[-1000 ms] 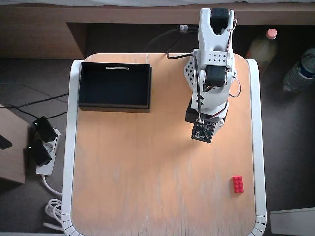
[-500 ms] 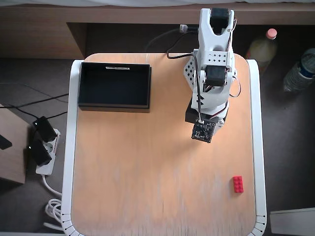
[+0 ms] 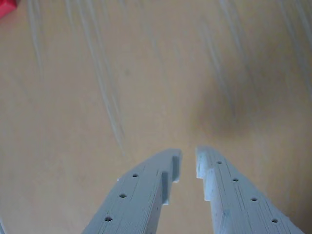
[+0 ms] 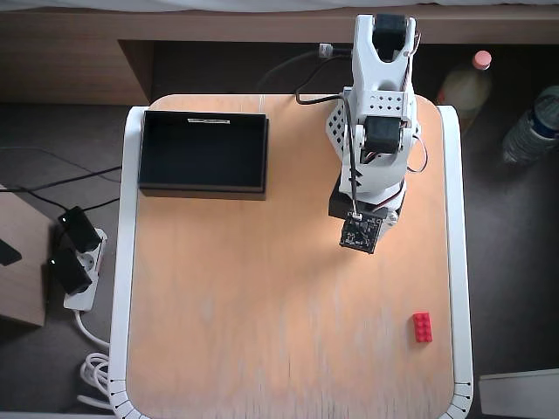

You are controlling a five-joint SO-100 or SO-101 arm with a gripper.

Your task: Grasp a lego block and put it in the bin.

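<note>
Overhead view: the red lego block (image 4: 422,327) is seen lying flat on the wooden table (image 4: 262,305) toward four o'clock, near the white edge band and untouched. The black bin (image 4: 203,154) is set at about ten o'clock on the tabletop, its dark inside empty as far as can be seen, well apart from the block. The white arm (image 4: 377,131) is folded over its base at one o'clock, with the wrist hanging above bare wood. In the wrist view the gripper (image 3: 187,163) is shown with its two pale fingers nearly together, a thin slit between the tips and nothing held; only a red sliver of the block is caught at eleven o'clock. The reaching step is judged not yet begun. A swing toward four o'clock, spread fingers, and a descent over the brick would be called for next.
</note>
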